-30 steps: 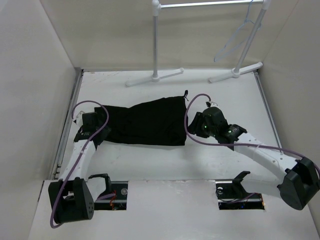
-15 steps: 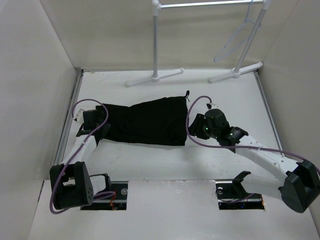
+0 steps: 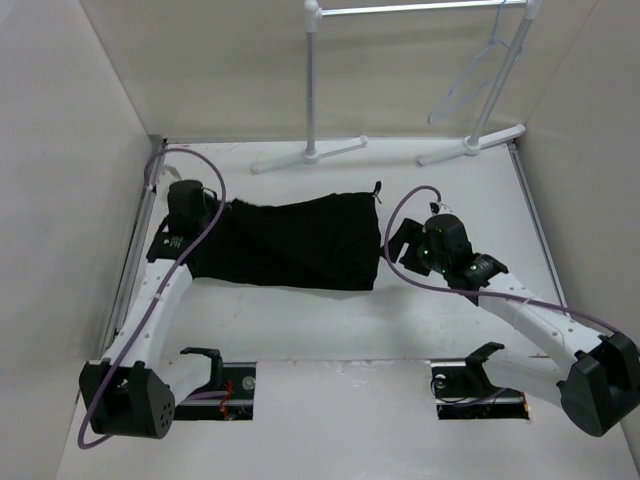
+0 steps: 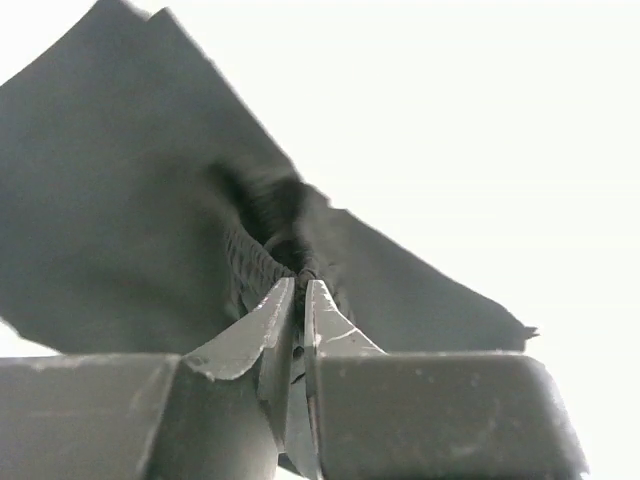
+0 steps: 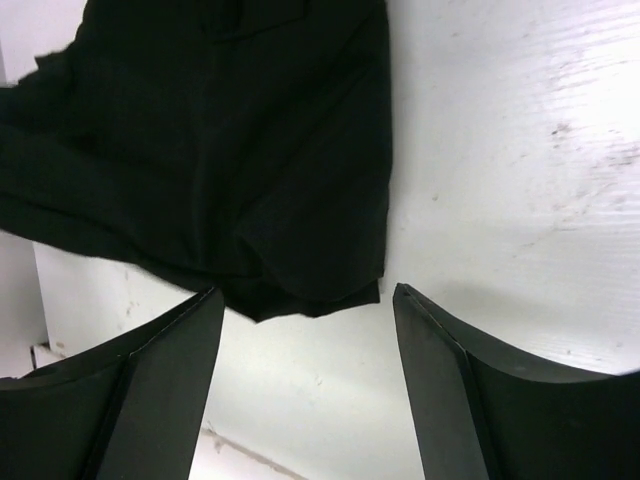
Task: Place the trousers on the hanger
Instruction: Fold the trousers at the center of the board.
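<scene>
1. With their left end lifted by the left gripper, trousers are laid on the white table [image 3: 330, 320], in its middle band, nearer the left edge than the right and well apart from the near edge.
2. The left gripper [image 4: 300, 285] is seen fully closed in the left wrist view. A gathered fold of the black fabric is pinched between its two fingertips, and the cloth is puckered into creases just beyond the tips.
3. In the top view this grip is placed at the left end of the garment, close to the table's left edge.
4. The right gripper [image 5: 307, 292] is held with its jaws spread wide and nothing is clamped between them.
5. In the right wrist view the near right corner of the trousers is framed between the two fingers, with bare table beside it. Whether the fingers touch cloth or table cannot be told.
6. The long axis of the trousers is run left to right, roughly parallel to the near edge.
7. The right end is seen as the wider and squarer one, and the left end as the narrower. A short cord end is seen at the far right corner of the cloth. Which end is the waist cannot be told.
8. The hanger [image 3: 462, 88] is hung by its hook from the rail of the white clothes rack [image 3: 312, 80], whose feet are set along the table's far edge. It is tilted and is kept well apart from the trousers, toward the far right corner.
</scene>
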Motion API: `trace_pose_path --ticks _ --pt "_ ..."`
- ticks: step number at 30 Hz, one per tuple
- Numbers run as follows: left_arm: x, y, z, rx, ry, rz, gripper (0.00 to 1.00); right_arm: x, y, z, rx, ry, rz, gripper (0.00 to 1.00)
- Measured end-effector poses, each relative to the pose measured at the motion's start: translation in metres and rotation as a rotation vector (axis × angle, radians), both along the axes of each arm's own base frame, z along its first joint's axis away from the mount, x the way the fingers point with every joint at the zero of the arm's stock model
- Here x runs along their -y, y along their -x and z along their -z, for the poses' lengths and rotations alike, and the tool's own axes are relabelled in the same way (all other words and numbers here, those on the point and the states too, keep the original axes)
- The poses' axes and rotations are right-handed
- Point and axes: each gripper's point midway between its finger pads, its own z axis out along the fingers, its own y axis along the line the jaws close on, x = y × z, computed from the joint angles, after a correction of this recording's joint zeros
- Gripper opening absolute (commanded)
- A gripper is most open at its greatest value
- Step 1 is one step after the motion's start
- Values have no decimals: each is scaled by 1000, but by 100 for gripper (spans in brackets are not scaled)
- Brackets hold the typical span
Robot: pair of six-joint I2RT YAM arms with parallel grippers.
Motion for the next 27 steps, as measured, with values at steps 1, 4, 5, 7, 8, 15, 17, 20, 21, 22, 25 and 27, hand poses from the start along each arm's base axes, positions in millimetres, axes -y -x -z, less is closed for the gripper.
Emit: trace_pose_path --ticks 1,4,5,7,8,15,17,20,21,22,25,27 --pt "7 -8 -30 67 0 16 0 2 -1 0 -1 -3 6 75" --pt "16 -21 -108 240 7 29 0 6 -5 0 -4 -13 15 76" --pt "14 -20 -129 289 6 18 0 6 -5 0 -5 -13 14 77" --pt "2 -15 -150 343 -14 -25 0 4 -6 3 -11 -11 6 80" --pt "-7 -12 -153 352 -32 -54 0 3 -6 5 -18 -10 2 82" --pt "-146 32 -49 93 -201 -512 1 -8 -7 29 -83 23 -37 96" --pt "-169 56 0 -66 -247 -610 2 -13 -9 35 -96 31 -53 97" --pt "-185 80 37 -234 -306 -680 6 -28 -15 40 -105 23 -89 94" --pt "-189 83 43 -262 -317 -701 10 -34 -19 41 -107 16 -101 91" --pt "-193 87 47 -287 -324 -717 18 -40 -22 41 -106 6 -115 88" --pt "-202 95 54 -333 -330 -757 42 -61 -33 44 -113 -46 -150 88" --pt "-203 97 53 -337 -331 -768 51 -76 -39 48 -124 -84 -173 90"
